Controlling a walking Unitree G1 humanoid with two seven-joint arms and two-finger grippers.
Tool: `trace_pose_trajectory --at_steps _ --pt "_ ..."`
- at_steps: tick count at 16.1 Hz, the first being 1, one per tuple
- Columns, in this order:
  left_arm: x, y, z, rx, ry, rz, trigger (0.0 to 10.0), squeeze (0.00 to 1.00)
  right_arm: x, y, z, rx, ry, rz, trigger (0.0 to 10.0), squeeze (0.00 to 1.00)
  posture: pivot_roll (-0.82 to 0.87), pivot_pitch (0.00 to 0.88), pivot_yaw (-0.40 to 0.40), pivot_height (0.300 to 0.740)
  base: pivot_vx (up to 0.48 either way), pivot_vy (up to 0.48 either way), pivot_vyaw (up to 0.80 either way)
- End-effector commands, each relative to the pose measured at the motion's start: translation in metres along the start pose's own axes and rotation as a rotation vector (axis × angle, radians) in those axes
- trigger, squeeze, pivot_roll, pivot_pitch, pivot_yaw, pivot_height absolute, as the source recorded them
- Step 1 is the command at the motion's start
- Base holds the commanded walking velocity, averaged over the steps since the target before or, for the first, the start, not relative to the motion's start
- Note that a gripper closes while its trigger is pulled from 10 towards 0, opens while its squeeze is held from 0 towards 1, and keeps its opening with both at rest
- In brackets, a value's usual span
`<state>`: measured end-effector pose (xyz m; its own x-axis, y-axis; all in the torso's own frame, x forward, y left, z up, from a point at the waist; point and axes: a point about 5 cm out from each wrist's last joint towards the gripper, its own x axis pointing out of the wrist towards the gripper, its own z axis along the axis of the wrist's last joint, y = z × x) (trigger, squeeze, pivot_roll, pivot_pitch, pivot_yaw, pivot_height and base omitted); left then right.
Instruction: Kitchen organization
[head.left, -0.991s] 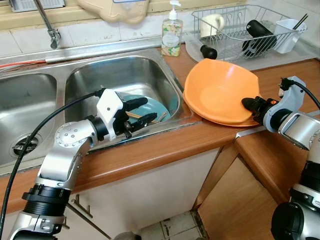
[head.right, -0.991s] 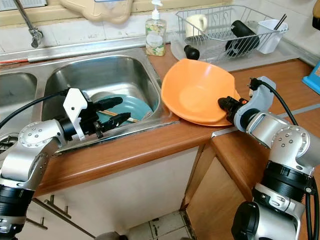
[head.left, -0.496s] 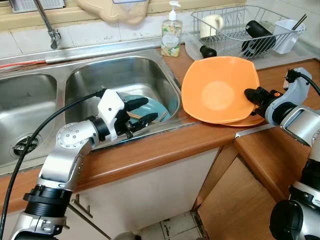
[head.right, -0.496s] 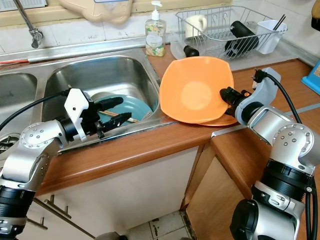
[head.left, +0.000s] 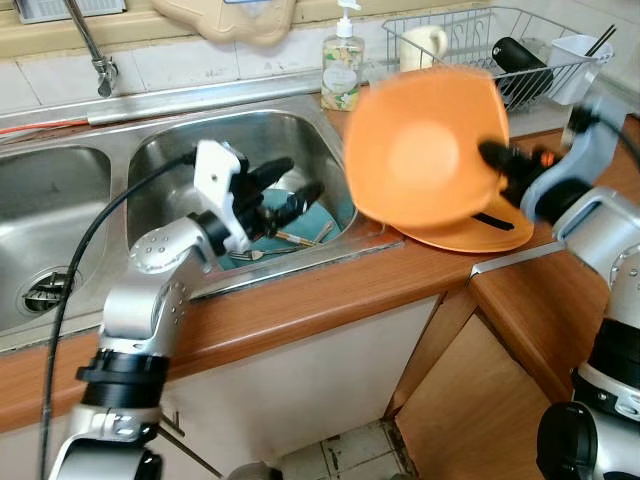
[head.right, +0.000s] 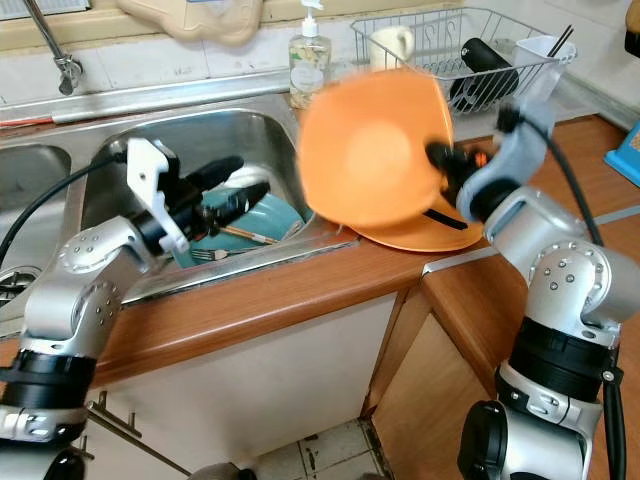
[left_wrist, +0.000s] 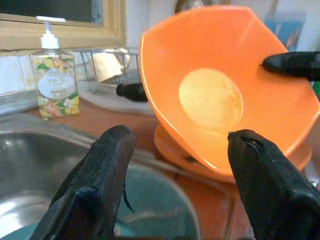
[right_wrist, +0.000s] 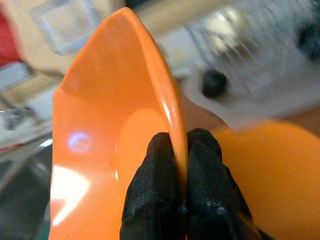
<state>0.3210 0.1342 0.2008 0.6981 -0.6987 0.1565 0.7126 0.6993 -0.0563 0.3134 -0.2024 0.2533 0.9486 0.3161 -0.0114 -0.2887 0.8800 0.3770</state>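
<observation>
A wooden worktop (head.left: 330, 300) runs along a tiled wall, with a steel double sink (head.left: 240, 150) let into it, a soap bottle (head.left: 343, 62) behind the basin and a wire dish rack (head.left: 470, 45) at the far right holding a mug and dark utensils.

The right gripper (head.left: 497, 160) has its jaws pressed together on the rim of an orange bowl (head.left: 425, 145), one finger inside the wall and one outside (the right wrist view shows the rim running straight between the pads). Pinching the edge this way lets the bowl hang free of the worktop, above a second orange dish (head.left: 470, 230) that lies flat beneath it. The bowl is blurred, which suggests it is in motion. It is tipped well up on edge, its hollow facing the sink and the left arm, its base turned toward the rack; its broad face stands nearly vertical, with the held edge on the robot's right.

The left gripper (head.left: 285, 195) hovers over the right-hand basin with its jaws spread and empty, just above a teal plate (head.left: 320, 215) and a fork (head.left: 262, 253) lying in the sink. Probably it waits there to receive the bowl or steady it on the way into the basin.
</observation>
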Motion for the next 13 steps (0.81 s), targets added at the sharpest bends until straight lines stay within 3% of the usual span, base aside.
trace_pose_trajectory --at_steps 1,5,9,10,12,13 --pt "0.001 0.005 0.005 -0.039 -0.019 0.024 10.0 0.0 -0.002 0.021 0.014 -0.047 -0.066 0.129 0.0 0.0 -0.11 0.0 0.044 0.74 0.0 0.0 0.0" --pt "0.005 0.01 -0.002 -0.15 -0.024 0.039 10.0 0.0 -0.008 0.046 0.011 -0.062 -0.084 0.321 0.0 0.0 -0.11 0.0 0.052 0.74 0.0 0.0 0.0" --pt "0.007 0.013 -0.006 -0.179 -0.017 0.064 10.0 0.0 -0.013 0.055 0.007 -0.025 -0.102 0.413 0.1 0.0 -0.11 0.0 0.061 0.74 0.0 0.0 0.0" --pt "0.007 0.012 -0.004 -0.209 -0.042 0.056 8.0 0.0 -0.013 0.056 0.005 -0.024 -0.099 0.411 0.0 0.0 -0.11 0.0 0.062 0.74 0.0 0.0 0.0" --pt "0.007 0.011 0.001 -0.257 -0.079 0.031 0.0 0.0 -0.011 0.055 0.003 -0.024 -0.098 0.396 0.0 0.0 -0.11 0.0 0.065 0.74 0.0 0.0 0.0" --pt "0.007 0.01 0.002 -0.269 -0.086 0.02 0.0 0.0 -0.011 0.055 0.003 -0.024 -0.1 0.388 0.0 0.0 -0.11 0.0 0.065 0.74 0.0 0.0 0.0"
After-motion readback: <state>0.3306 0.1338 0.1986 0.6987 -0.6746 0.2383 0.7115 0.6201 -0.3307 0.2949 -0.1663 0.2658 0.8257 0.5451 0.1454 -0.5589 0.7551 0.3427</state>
